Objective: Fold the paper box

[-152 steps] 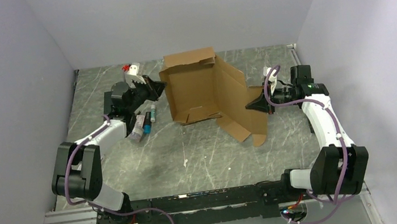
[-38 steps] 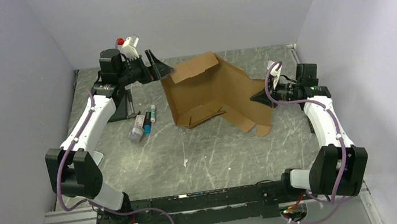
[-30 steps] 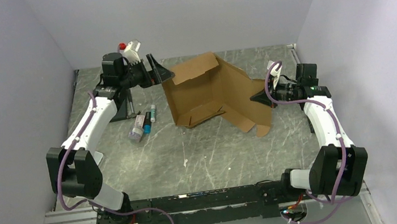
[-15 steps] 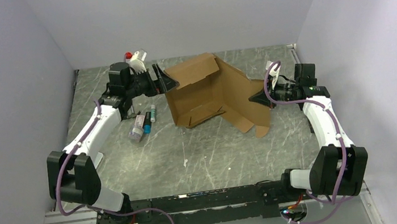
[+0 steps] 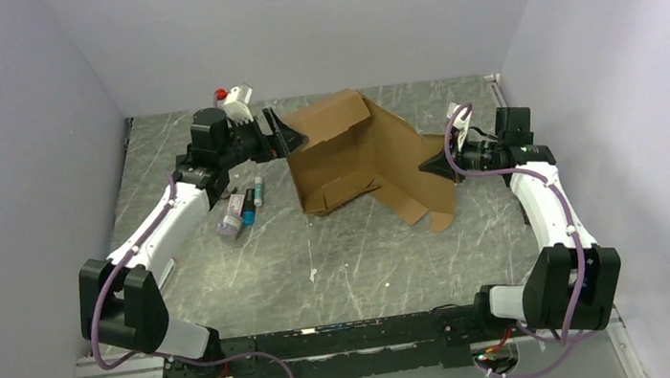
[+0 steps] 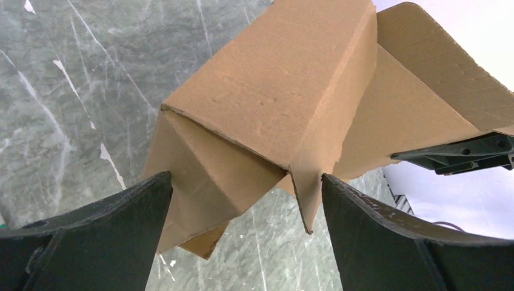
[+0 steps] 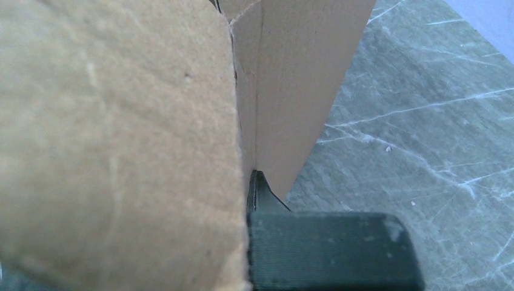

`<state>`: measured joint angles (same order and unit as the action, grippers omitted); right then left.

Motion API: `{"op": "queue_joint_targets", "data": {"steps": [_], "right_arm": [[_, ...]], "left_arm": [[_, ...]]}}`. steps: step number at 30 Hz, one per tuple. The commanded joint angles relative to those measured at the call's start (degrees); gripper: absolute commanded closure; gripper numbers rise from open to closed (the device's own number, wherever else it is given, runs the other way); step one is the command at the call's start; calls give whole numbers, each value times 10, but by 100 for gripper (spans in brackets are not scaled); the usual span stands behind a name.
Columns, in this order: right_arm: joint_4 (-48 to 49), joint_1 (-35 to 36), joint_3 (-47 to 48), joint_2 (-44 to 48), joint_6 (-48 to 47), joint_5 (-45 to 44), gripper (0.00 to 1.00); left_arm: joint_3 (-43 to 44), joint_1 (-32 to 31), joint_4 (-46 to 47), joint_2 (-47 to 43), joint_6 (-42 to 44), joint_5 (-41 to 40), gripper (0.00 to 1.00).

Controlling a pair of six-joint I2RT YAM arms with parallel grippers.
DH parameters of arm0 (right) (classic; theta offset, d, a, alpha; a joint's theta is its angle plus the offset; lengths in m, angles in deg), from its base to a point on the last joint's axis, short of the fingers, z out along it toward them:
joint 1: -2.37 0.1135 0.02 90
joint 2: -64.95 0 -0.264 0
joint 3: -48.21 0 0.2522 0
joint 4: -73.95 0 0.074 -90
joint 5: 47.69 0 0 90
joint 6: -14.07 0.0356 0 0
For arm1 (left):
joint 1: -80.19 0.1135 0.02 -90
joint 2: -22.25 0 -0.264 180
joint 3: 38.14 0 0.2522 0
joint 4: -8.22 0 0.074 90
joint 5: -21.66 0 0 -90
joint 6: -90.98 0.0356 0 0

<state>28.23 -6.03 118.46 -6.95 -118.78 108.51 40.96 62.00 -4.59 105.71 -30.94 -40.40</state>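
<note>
**Half-folded mailer held between two arms**

The plain brown corrugated cardboard paper box (image 5: pixel 346 154) stands half-erected toward the far middle of the grey marbled table (image 5: pixel 341 265). Its long axis runs left to right between the two arms. The right gripper (image 5: pixel 432 166) is clamped shut on the edge of the box's large right-hand panel, which slopes down to the near right with its tabs touching the table. The left gripper (image 5: pixel 291 138) hovers with its jaws spread wide at the box's upper left corner. In the wrist view, the raised left wall and folded corner flap lie between the black fingers (image 6: pixel 109 224), apparently untouched. The box lies immediately right of this free tool, which looks best placed to press or pinch that left wall next. Bare table opens on the near side, while the back wall (image 5: pixel 310 18) sits close behind. A cluster of small bottles and tubes (image 5: pixel 239 210) lies just left of the box, beside the left forearm.
</note>
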Motion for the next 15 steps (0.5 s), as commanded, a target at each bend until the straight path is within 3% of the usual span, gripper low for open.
{"op": "queue_joint_targets", "data": {"steps": [1,6,15], "right_arm": [[-15,7,-10,-6,8,-21,100],[-15,8,-10,-6,8,-21,100],[-14,12,-10,-6,8,-23,100]], "left_arm": [[12,-25,-8,-27,-30,-58,4],[28,-53,-69,-35,-47,-112,8],[42,-65,-90,-21,-59,-155,18]]}}
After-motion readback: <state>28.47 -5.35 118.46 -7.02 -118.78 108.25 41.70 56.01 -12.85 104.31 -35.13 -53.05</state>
